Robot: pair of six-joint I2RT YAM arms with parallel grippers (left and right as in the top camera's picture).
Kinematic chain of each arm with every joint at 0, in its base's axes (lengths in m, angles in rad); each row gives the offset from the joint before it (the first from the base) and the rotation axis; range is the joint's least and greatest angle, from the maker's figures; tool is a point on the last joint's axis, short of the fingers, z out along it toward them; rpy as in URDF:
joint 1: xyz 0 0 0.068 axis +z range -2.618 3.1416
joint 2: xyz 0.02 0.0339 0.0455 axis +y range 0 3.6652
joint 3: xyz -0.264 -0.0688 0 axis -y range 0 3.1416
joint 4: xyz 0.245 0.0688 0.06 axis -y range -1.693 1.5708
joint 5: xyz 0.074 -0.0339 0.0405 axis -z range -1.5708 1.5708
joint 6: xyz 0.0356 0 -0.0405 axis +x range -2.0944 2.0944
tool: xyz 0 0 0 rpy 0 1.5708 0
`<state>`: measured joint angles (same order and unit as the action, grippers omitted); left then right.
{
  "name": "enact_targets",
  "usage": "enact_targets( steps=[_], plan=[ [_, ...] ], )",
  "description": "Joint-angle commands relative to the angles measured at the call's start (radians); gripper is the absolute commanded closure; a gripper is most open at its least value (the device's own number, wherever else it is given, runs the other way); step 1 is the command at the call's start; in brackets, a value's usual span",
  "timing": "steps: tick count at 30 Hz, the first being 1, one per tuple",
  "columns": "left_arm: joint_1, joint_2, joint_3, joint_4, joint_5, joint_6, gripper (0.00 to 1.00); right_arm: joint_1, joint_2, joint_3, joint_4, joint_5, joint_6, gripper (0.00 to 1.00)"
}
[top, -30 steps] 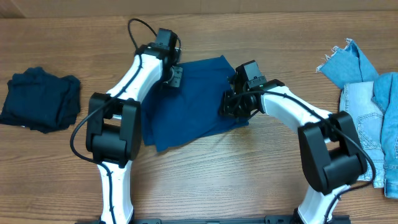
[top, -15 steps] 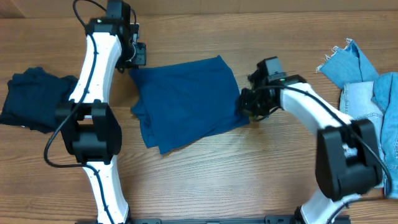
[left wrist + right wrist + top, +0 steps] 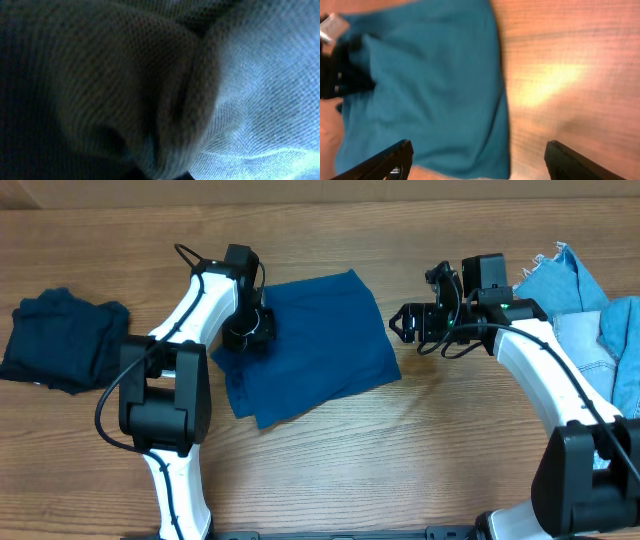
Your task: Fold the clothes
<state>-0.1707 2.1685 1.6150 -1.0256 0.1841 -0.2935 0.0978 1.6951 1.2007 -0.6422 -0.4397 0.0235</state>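
The mid-blue knit garment (image 3: 315, 345) lies spread in the middle of the table. My left gripper (image 3: 248, 332) is pressed onto its left edge, shut on a bunch of that cloth. In the left wrist view the knit fabric (image 3: 150, 90) fills the frame right up to the jaws. My right gripper (image 3: 403, 328) hovers just off the garment's right edge, open and holding nothing. Its two fingers are both to the right of the cloth's right border (image 3: 500, 115). A dark navy garment (image 3: 65, 340) lies crumpled at the far left. Pale frayed denim pieces (image 3: 565, 290) are piled at the far right.
The bare wooden table (image 3: 400, 450) shows in front of the blue garment and behind it. The left arm's black wrist (image 3: 340, 70) shows at the upper left of the right wrist view. A brighter blue cloth (image 3: 625, 330) lies on the denim pile.
My right gripper let go of the garment's right edge, opened wide and drew back to the right. My left gripper swung out to the back left, then came back onto the left edge.
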Motion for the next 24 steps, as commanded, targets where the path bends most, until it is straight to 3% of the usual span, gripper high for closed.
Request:
enact_targets(
  steps=[1, 5, 8, 14, 20, 22, 24],
  plan=[
    [-0.004, -0.003, -0.048, 0.017, -0.011, -0.043, 0.92, -0.01, 0.096, 0.005, 0.076, -0.037, -0.028, 0.1],
    [-0.008, -0.003, -0.048, 0.009, -0.011, -0.043, 0.92, -0.01, 0.268, 0.006, 0.254, -0.118, -0.01, 0.09],
    [-0.007, -0.003, -0.048, 0.007, -0.01, -0.042, 0.91, 0.0, 0.37, 0.006, 0.339, -0.188, 0.09, 0.09],
    [-0.006, -0.01, -0.031, 0.006, -0.007, -0.017, 0.94, 0.032, 0.389, 0.006, 0.296, -0.254, 0.116, 0.11],
    [0.015, -0.144, 0.287, -0.059, 0.073, 0.04, 0.83, 0.114, 0.391, 0.004, 0.264, -0.241, 0.13, 0.21],
    [0.015, -0.221, 0.412, -0.105, 0.07, 0.074, 0.8, 0.136, 0.391, 0.005, 0.263, -0.16, 0.185, 0.6],
    [0.015, -0.27, 0.451, -0.142, 0.057, 0.093, 0.79, 0.113, 0.385, 0.006, 0.266, -0.152, 0.214, 0.8]
  ],
)
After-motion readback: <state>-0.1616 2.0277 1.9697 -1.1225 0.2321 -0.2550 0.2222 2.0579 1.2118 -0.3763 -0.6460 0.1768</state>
